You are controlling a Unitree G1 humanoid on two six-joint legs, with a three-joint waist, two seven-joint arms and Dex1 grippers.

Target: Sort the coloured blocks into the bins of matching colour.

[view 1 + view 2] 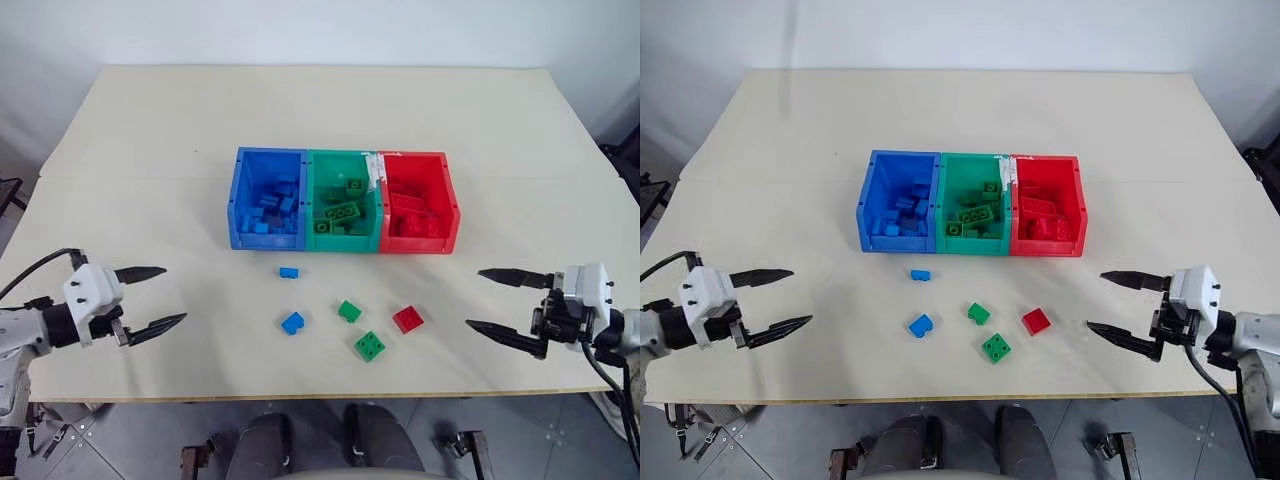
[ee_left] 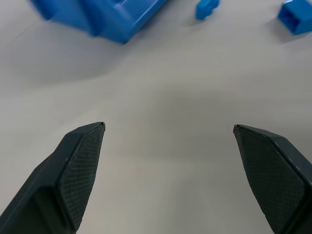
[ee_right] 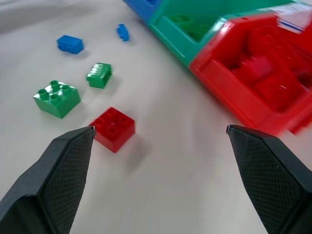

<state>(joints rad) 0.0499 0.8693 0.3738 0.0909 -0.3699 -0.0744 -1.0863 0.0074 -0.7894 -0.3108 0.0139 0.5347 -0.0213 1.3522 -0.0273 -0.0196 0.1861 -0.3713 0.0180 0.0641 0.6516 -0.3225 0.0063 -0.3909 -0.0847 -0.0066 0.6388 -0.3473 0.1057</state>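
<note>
Three joined bins stand mid-table: blue bin (image 1: 240,195), green bin (image 1: 340,160), red bin (image 1: 447,195), each holding bricks of its own colour. Loose blocks lie in front of them: a small blue block (image 1: 289,272), a larger blue block (image 1: 293,322), two green blocks (image 1: 349,311) (image 1: 370,346) and a red block (image 1: 408,319). My left gripper (image 1: 164,297) hovers open over the table's left side, well left of the blocks. My right gripper (image 1: 482,300) hovers open at the right, nearest the red block (image 3: 113,128). Nothing sits between either pair of fingers.
The beige table (image 1: 150,140) has wide bare areas behind and beside the bins. Its front edge (image 1: 300,396) runs just below the loose blocks. A white label (image 1: 374,172) sticks on the wall between the green and red bins.
</note>
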